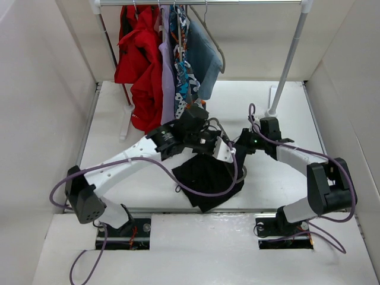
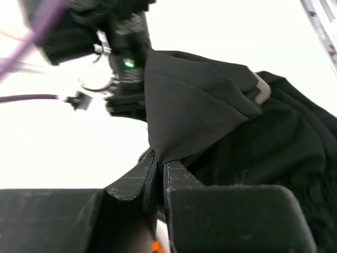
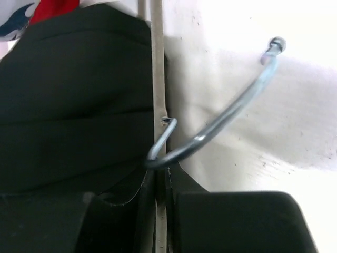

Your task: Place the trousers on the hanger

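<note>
Trousers (image 1: 208, 175) sit bunched mid-tabletop (image 1: 113, 142), toward its near edge, hiding most of the hanger (image 3: 157, 68). Left jaws pinch a fabric fold; right jaws clamp the hanger bar beside its hook (image 3: 231, 110). Room shows along the left edge.

No legible text, number or brand name in any of the three views.

Nearest candidate is a small white mark (image 1: 134, 114) low on the red garment (image 1: 139, 53) hanging from the clothes rail (image 1: 237, 2). It is possibly a printed logo, but too small to read from the top camera.

The only sign showing is a lit green indicator light (image 2: 128, 64) on the black wrist housing of the right arm (image 1: 297, 157). It is clear from the left wrist camera and shows as a green dot from the top.

Visible surfaces of the trousers (image 1: 208, 175) and hanger (image 3: 157, 63) are plain.
</note>
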Tool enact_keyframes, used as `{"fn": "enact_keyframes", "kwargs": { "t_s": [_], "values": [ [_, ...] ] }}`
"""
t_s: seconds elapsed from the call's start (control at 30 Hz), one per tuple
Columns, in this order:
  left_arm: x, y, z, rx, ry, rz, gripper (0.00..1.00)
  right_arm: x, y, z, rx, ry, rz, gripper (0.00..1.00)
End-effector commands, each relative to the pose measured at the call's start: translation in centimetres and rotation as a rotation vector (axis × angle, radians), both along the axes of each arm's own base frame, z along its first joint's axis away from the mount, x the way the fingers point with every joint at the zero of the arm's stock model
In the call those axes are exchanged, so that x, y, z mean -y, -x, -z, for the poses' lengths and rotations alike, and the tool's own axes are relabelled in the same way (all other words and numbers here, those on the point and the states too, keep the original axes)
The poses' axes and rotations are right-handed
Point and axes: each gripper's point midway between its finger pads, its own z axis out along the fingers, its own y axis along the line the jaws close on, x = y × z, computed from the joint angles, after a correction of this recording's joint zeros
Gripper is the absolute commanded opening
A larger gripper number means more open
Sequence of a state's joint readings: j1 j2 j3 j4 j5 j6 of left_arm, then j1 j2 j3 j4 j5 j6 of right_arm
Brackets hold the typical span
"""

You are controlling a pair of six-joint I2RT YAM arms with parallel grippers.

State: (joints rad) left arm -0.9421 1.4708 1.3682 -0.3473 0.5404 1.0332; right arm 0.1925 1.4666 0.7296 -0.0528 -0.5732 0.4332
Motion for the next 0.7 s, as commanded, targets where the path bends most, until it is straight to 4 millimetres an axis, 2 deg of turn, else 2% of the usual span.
{"fn": "enact_keyframes", "kwargs": {
  "t_s": [0.0, 0.13, 0.2, 0.27, 0.3, 0.33, 0.37, 0.4, 0.5, 0.53, 0.57, 0.6, 0.63, 0.67],
  "values": [
    [-0.8, -0.1, -8.2, 0.126, 0.182, -0.020, 0.00, 1.5, -1.5, 0.0, 0.042, 0.121, 0.077, 0.00],
    [-3.6, -0.3, -7.6, 0.151, 0.151, -0.050, 0.00, 3.0, -0.5, 0.2, 0.030, 0.196, 0.111, 0.00],
    [-5.3, 0.4, -5.3, 0.148, 0.090, -0.051, 0.00, 4.0, -0.7, -0.9, 0.038, 0.249, 0.136, 0.00],
    [-6.2, 1.1, -3.7, 0.147, 0.059, -0.040, 0.00, 4.4, -0.8, -2.7, 0.081, 0.284, 0.146, 0.00],
    [-7.3, 1.5, -2.2, 0.132, 0.040, -0.048, 0.00, 5.2, -1.1, -3.4, 0.097, 0.316, 0.181, 0.00],
    [-7.7, 1.8, -1.4, 0.130, 0.027, -0.043, 0.00, 5.2, -0.9, -5.3, 0.129, 0.319, 0.189, 0.00],
    [-8.2, 1.6, -0.6, 0.137, 0.020, -0.049, 0.00, 5.4, -1.0, -6.2, 0.153, 0.324, 0.193, 0.00],
    [-8.6, 2.2, 1.5, 0.116, -0.008, -0.036, 0.00, 5.4, -1.1, -7.2, 0.182, 0.314, 0.199, 0.00],
    [-9.8, 1.9, 3.6, 0.118, -0.029, -0.061, 0.14, 4.3, -0.5, -10.9, 0.255, 0.287, 0.177, 0.00],
    [-10.8, 1.8, 5.4, 0.094, -0.058, -0.082, 0.37, 4.1, -0.3, -11.8, 0.268, 0.295, 0.186, 0.00],
    [-11.3, 1.3, 6.1, 0.092, -0.070, -0.104, 0.55, 4.0, 0.1, -13.8, 0.295, 0.293, 0.189, 0.00],
    [-11.7, 1.1, 6.6, 0.083, -0.080, -0.117, 0.68, 4.0, 0.3, -14.9, 0.313, 0.292, 0.191, 0.00],
    [-12.2, 1.0, 7.3, 0.065, -0.100, -0.128, 0.74, 4.0, 0.6, -16.0, 0.331, 0.291, 0.195, 0.00],
    [-12.9, 0.7, 7.9, 0.051, -0.116, -0.149, 0.79, 3.6, 1.0, -17.9, 0.358, 0.278, 0.187, 0.00]
  ]
}}
